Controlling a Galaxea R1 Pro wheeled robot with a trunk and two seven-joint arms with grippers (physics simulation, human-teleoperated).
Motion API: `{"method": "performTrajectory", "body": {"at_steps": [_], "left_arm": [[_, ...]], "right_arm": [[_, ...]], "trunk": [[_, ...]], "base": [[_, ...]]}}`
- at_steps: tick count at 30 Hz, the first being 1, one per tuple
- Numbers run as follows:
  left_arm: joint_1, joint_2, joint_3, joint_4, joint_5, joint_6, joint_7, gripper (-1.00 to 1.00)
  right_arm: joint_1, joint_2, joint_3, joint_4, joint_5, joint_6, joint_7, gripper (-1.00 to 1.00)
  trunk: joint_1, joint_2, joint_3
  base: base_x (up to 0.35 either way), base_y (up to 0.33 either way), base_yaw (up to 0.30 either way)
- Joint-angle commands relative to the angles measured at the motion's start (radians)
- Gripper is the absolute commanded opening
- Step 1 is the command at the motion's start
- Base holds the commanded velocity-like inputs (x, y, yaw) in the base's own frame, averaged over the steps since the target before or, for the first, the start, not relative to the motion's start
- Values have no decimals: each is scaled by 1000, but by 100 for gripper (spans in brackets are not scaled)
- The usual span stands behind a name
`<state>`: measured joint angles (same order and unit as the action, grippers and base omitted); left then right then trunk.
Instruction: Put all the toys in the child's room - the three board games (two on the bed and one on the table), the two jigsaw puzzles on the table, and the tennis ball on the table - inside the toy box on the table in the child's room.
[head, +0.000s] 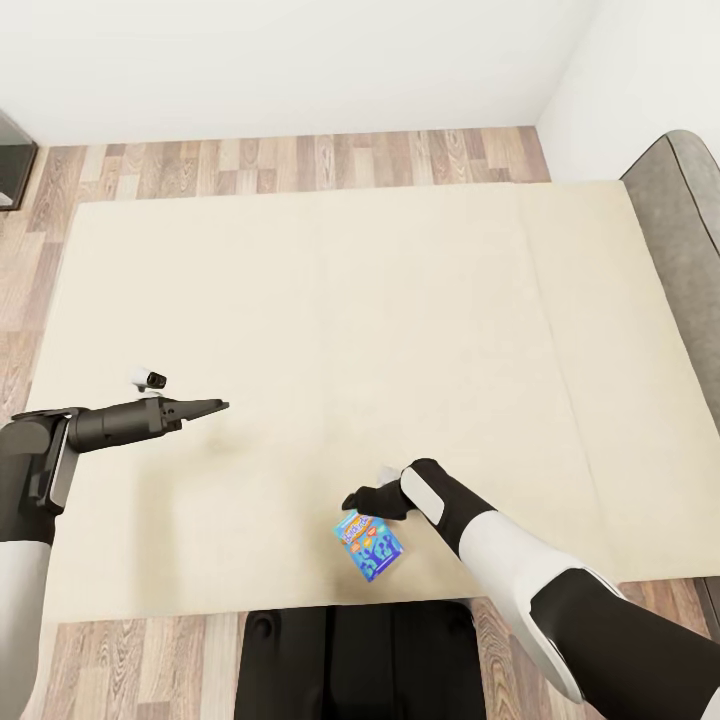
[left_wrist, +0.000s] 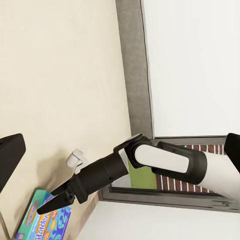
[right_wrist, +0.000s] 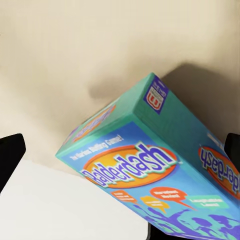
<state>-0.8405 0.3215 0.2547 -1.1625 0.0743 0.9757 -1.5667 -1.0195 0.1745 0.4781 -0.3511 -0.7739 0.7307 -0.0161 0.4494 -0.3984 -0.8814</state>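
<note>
On the beige mattress of the bed, near its front edge, lies a bright blue board game with orange print. My right gripper hovers just above its far end, open; in the right wrist view the box looms close and tilted between the two spread fingers. The left wrist view catches the same box under the right gripper. My left gripper hangs open over the mattress's left part, holding nothing.
A grey headboard borders the bed on the right. Wood plank floor runs behind and left of the bed, with dark furniture at the far left. My dark base stands against the bed's front edge.
</note>
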Motion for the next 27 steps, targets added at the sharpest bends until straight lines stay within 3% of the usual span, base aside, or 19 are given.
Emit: {"method": "performTrajectory", "body": {"at_steps": [1,27], "left_arm": [[0,1,0,0,-1,11,-4,100],[0,1,0,0,-1,11,-4,100]], "right_arm": [[0,0,4,0,-2,2,-1,100],[4,0,4,1,-2,10,-2,100]], "trunk": [[1,-2,-1],[1,-2,-1]], "base": [[0,0,0],[0,18,0]]}}
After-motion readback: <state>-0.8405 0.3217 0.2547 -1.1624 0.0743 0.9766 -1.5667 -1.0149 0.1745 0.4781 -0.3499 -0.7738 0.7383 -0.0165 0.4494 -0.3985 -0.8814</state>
